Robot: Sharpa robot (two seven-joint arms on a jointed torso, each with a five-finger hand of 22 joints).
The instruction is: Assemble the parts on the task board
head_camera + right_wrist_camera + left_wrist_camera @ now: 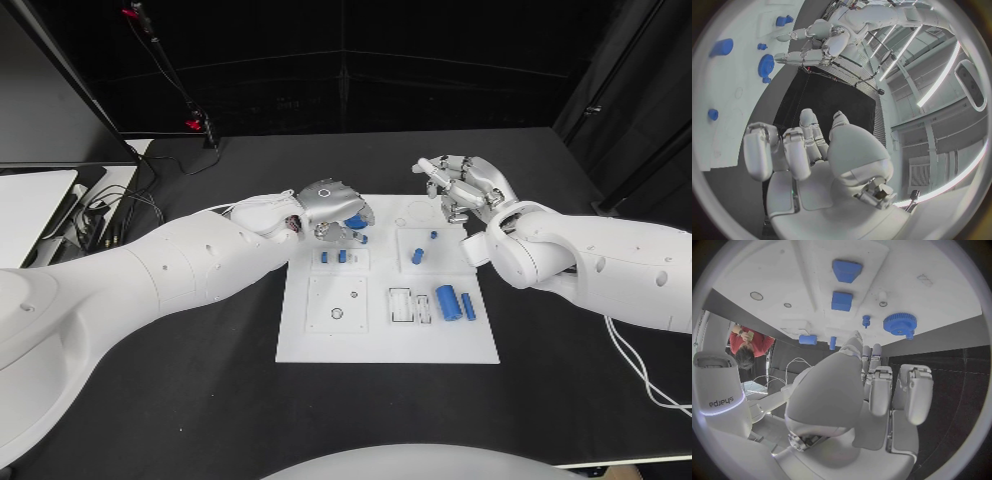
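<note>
The task board (387, 330) lies in the middle of the black desk (173, 400), with small blue parts (456, 301) scattered over it and a blue gear (899, 323) near its far left corner. The left robot hand (329, 208) hovers over that corner, fingers loosely apart and holding nothing that I can make out, so I judge the step to be reaching for the gear; next comes lowering and closing on it. The right robot hand (464, 185) hangs above the far right corner, fingers curled but apart, empty.

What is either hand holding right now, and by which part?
Nothing. The left hand hovers over the task board's far left corner above a blue gear, fingers empty; the right hand is raised, also empty.
</note>
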